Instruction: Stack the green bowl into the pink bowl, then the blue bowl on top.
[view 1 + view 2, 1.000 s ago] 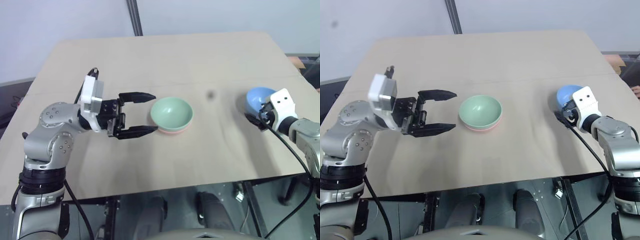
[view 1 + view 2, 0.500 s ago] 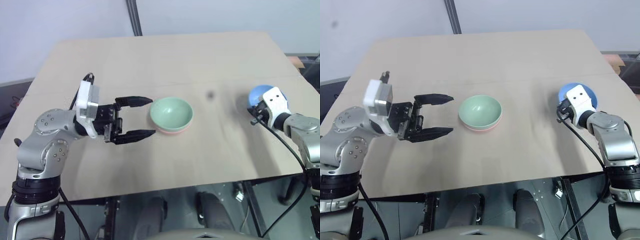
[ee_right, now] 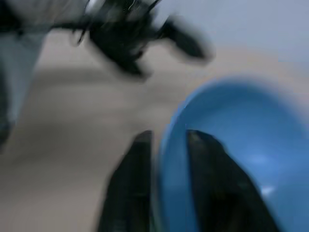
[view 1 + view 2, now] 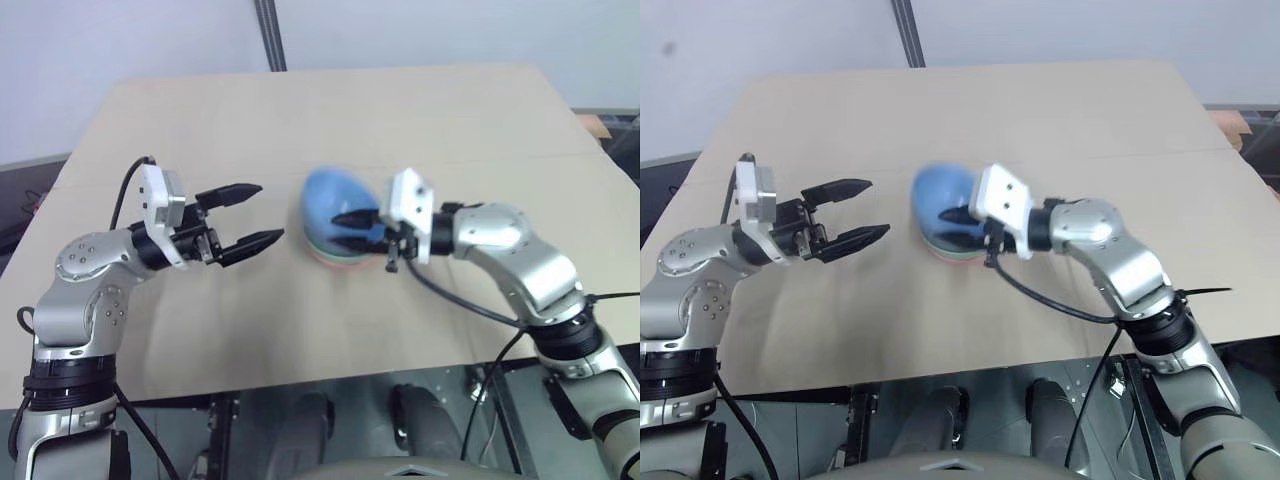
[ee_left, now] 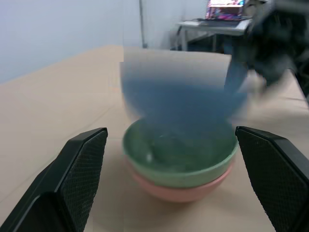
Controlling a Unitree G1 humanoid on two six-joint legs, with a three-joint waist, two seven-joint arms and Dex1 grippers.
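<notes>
The green bowl [image 5: 179, 163] sits nested in the pink bowl [image 5: 177, 191] at the middle of the table. The blue bowl [image 4: 333, 202] hangs tilted just above that stack, blurred by motion. My right gripper [image 4: 347, 228] reaches in from the right and is shut on the blue bowl's rim [image 3: 170, 145], one finger [image 3: 131, 189] outside the wall and one inside. To the left of the stack, my left gripper [image 4: 268, 212] stands open and empty, pointing at the bowls and a short gap away from them.
The tan table [image 4: 450, 130] stretches wide behind and to both sides of the stack. A dark pole [image 4: 268, 35] rises beyond its far edge. The near edge runs just below both arms.
My right arm has swung left across the table, carrying the blue bowl from the right side to just above the green and pink stack. My left gripper has drawn back to the left, staying open.
</notes>
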